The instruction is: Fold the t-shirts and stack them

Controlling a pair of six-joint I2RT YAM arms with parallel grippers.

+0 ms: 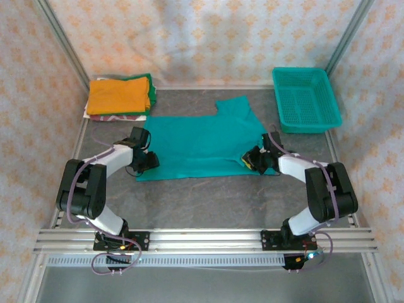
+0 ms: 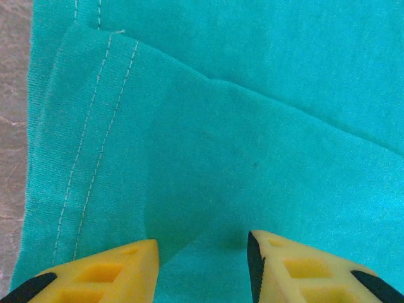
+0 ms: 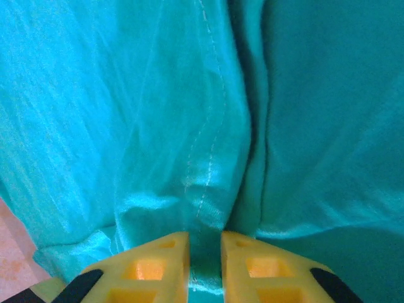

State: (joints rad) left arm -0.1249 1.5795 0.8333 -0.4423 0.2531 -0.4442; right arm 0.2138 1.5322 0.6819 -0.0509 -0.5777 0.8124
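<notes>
- Down at the bottom edge of the top view sit the two arm bases point(image 1: 117, 240). Both arms reach up toward the teal t-shirt point(image 1: 202, 142), spread mostly flat mid-frame on the worktop point(image 1: 208, 202), with one sleeve point(image 1: 233, 108) poking toward the upper right.
- Left end effector point(image 1: 144, 158) sits at the shirt's lower-left corner, and right end effector point(image 1: 255, 159) at its lower-right edge. In the upper left is the folded stack point(image 1: 120, 95), orange on top, and in the upper right the mesh basket point(image 1: 306, 99).
- Over to the left wrist view: the left end effector point(image 2: 202, 246) is released, jaws wide apart over flat cloth. The double-stitched hem point(image 2: 88, 139) runs down the left of frame.
- On to the right wrist view: the right end effector point(image 3: 203, 243) is clenched on a bunched ridge of the teal t-shirt, with a seam point(image 3: 208, 158) rising up the centre.
- My read is that this is a thin, limp, light knit that will drape and sag, not hold shape. Hemmed edges and corners look the best hold, being thicker and less slippery, and both sides should lift together.
</notes>
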